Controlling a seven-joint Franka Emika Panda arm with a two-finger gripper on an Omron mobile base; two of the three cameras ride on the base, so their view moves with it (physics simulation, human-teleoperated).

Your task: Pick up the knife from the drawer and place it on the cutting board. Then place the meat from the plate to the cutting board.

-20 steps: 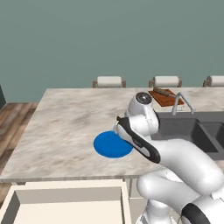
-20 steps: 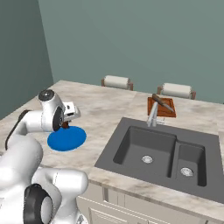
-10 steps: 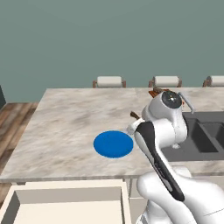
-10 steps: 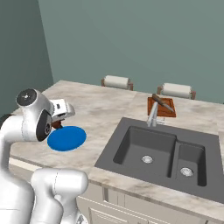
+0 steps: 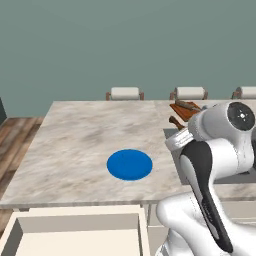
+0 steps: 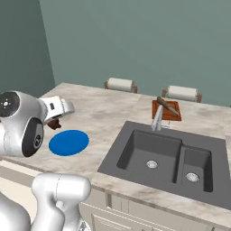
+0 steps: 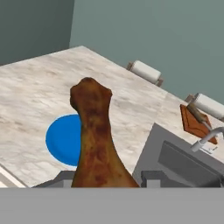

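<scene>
My gripper [image 7: 107, 181] is shut on the meat [image 7: 98, 140], a brown drumstick that sticks up between the fingers. In the base views the meat [image 5: 174, 121] [image 6: 55, 124] pokes out beside the white hand, held in the air above the counter. The blue plate [image 5: 129, 164] [image 6: 68, 142] [image 7: 61, 138] lies bare below and to one side. The knife [image 6: 168, 106] [image 5: 187, 105] [image 7: 197, 113] lies across the cutting board [image 6: 168, 113] [image 5: 184, 111] [image 7: 192, 124] at the counter's far side, behind the faucet. The drawer [image 5: 75, 232] stands open below the counter edge.
A dark double sink [image 6: 167, 153] [image 7: 183, 162] with a grey faucet [image 6: 157, 119] [image 7: 208, 138] lies between the plate and the cutting board. Chair backs [image 6: 120, 84] [image 5: 124, 93] line the far edge of the counter. Bare marble [image 5: 85, 130] spreads left of the plate.
The arm has risen off the plate with the meat in its grip and swung toward the sink side. The plate now lies fully uncovered.
</scene>
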